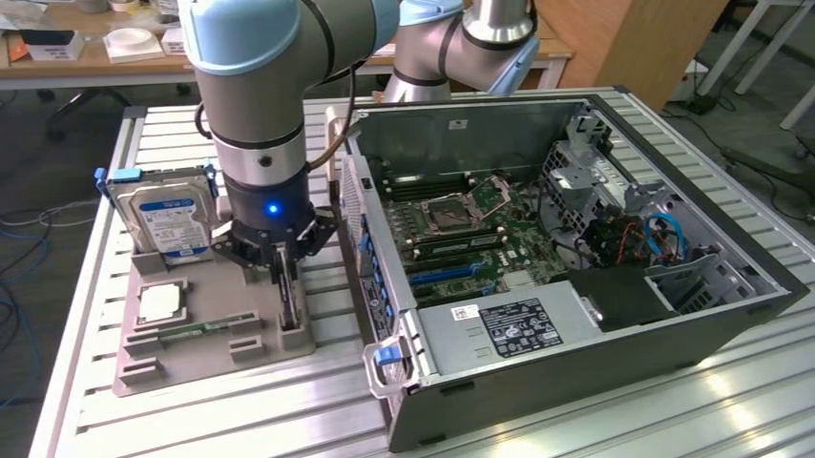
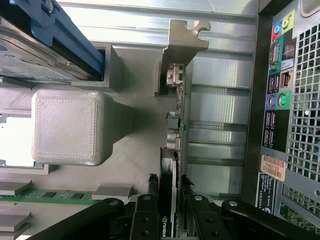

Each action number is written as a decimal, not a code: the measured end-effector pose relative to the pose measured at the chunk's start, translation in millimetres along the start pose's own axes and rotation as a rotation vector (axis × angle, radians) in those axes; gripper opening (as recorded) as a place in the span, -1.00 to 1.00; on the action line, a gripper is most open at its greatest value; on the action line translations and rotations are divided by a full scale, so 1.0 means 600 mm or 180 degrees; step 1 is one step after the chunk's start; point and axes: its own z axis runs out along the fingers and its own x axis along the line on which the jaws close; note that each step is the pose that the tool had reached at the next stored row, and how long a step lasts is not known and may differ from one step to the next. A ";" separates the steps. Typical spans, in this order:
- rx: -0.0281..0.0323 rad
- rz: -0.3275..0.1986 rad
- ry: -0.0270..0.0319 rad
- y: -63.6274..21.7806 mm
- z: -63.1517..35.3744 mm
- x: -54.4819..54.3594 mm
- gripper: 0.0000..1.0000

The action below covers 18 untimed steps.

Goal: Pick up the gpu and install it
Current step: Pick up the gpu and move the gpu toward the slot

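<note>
The UR arm (image 1: 255, 86) is the usual silver-grey tubes with pale blue joint caps. The black wrist section has a small blue light (image 1: 270, 208) glowing. The gripper (image 2: 170, 186) is black linkages with round screw heads.

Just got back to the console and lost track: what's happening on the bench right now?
The Universal Robots arm's gripper is down over the gpu, which stands on edge in its slot in the grey parts holder, beside the blue-labelled hard drive. The card is not yet out of the holder. The open computer case sits on the exterior view's right, its motherboard exposed.
</note>
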 end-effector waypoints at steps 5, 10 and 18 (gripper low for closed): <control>0.0000 0.0000 0.0000 0.000 0.000 0.000 -0.44; 0.0000 0.0000 0.0000 0.000 0.000 0.000 -0.44; 0.0000 0.0000 0.0000 0.000 0.000 0.000 -0.48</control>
